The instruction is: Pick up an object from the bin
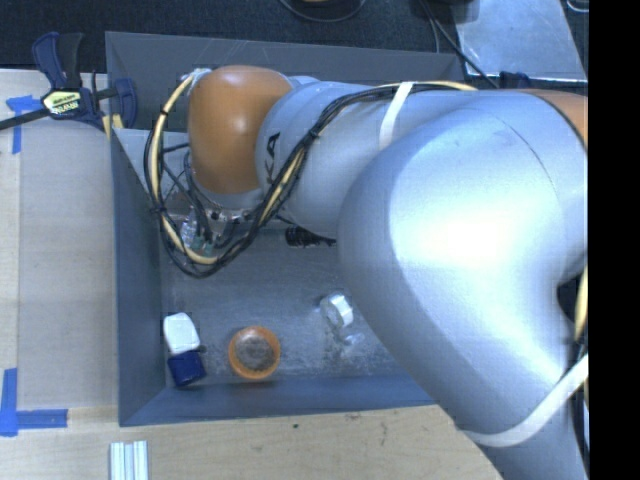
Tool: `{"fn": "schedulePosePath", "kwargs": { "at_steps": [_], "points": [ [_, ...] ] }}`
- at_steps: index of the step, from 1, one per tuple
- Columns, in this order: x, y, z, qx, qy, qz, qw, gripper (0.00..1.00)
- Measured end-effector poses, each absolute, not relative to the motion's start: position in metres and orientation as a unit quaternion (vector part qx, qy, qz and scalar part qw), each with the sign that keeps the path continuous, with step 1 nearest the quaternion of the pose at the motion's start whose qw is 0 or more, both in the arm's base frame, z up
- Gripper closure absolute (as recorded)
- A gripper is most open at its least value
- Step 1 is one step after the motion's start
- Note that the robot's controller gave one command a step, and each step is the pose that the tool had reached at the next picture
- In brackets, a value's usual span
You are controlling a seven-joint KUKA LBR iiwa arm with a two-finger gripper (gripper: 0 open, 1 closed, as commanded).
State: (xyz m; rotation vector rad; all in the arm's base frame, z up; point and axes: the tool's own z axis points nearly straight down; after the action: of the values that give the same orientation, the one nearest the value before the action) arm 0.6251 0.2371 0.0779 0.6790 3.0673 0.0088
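The robot's broad grey arm lies nearest the camera, reaching in from the right and covering most of the right half of the grey metal bin. At its far end sits an orange cover with yellow and black cables looped around it. The tool hangs below that cover over the bin's upper-left part. Whether it is apart or together cannot be told, and what lies straight under it is hidden.

The loose things in the bin lie along its near wall, well apart from the tool. In the lower-left corner a small white block touches a dark blue piece. Just beside them to the right is a round orange cap, a shallow disc with a paler middle. Further right, near the arm's edge, lies a crumpled clear scrap. Nothing can be seen held in the tool.
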Motion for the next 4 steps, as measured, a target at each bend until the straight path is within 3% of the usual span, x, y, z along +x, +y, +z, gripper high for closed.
{"fn": "schedulePosePath", "kwargs": {
  "at_steps": [4],
  "points": [
    [0.626, 0.236, 0.139, 0.217, 0.976, 0.003, 0.001, 1.00]
  ]
}}
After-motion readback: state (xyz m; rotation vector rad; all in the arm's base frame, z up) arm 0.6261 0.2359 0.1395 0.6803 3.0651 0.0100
